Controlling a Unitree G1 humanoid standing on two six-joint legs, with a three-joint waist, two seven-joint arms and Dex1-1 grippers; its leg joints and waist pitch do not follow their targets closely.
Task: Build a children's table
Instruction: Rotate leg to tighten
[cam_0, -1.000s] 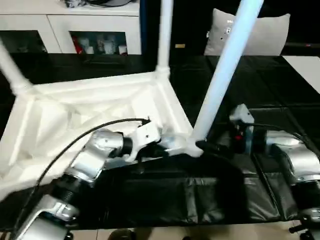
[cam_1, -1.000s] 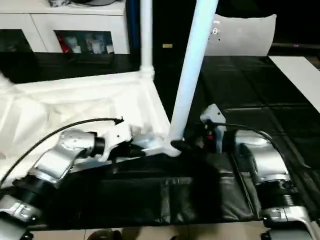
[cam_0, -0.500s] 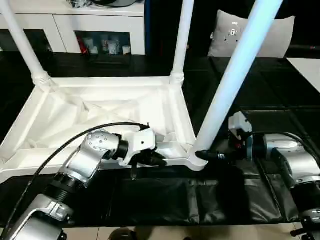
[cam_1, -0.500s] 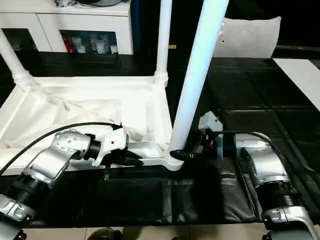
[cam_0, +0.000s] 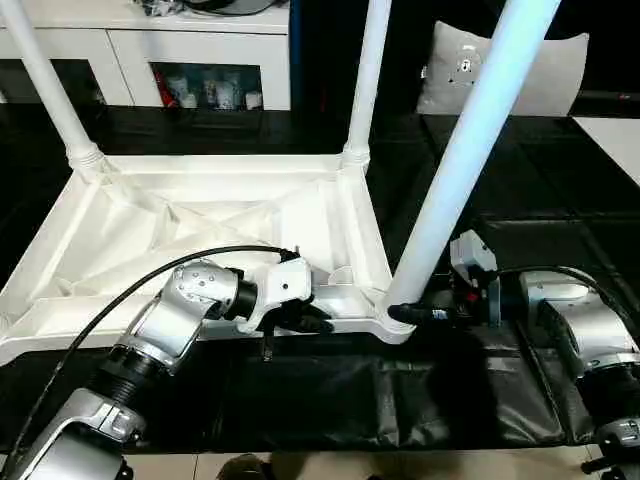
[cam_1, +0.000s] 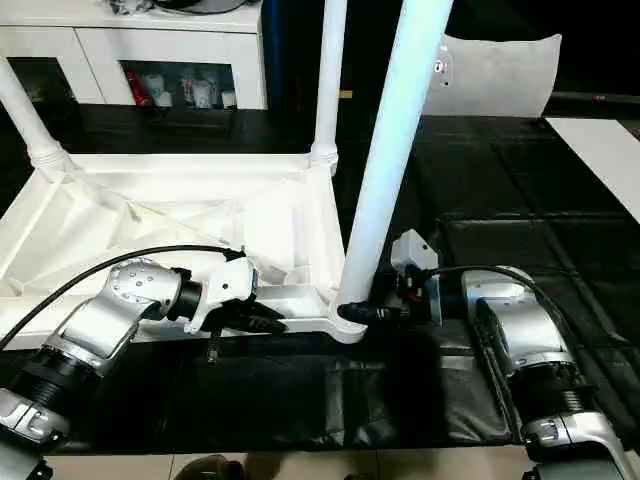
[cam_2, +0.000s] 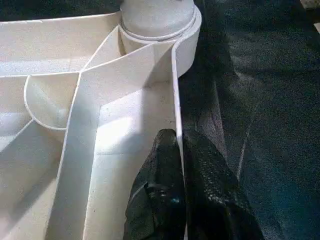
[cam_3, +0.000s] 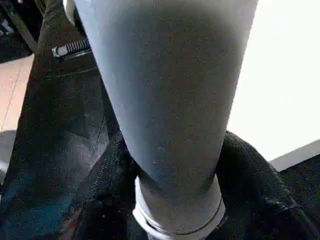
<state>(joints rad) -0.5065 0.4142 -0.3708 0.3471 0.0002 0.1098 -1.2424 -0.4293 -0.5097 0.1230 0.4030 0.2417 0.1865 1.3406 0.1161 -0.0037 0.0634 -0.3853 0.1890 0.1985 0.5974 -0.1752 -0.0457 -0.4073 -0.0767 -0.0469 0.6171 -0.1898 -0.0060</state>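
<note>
Pinching table rim (cam_2: 176, 100) with left gripper (cam_2: 181, 150), clasping near leg (cam_0: 465, 150) at its socket with right gripper (cam_3: 175, 165), centre frame; keeping leg vertical while pressing it home, tabletop steadied.

The upturned children's table (cam_0: 200, 215) takes up the left and middle of the black mat (cam_0: 350, 400), its ribbed underside a bed of walls and pockets. Three legs rise from its corner sockets as posts — the near leg (cam_0: 470, 150) right beside the right claw (cam_0: 415, 314), whose black fingers (cam_3: 250, 170) sit on either side of its base, and two far legs (cam_0: 368, 75) at the back corners. The left claw (cam_0: 315, 322) pinches the near rim, one finger (cam_2: 160, 165) inside the wall. Between the posts the way is open; right of the near leg lies bare black mat (cam_0: 560, 200) — bounded behind by a grey pillow (cam_0: 500, 65) and a white cabinet (cam_0: 150, 50).
</note>
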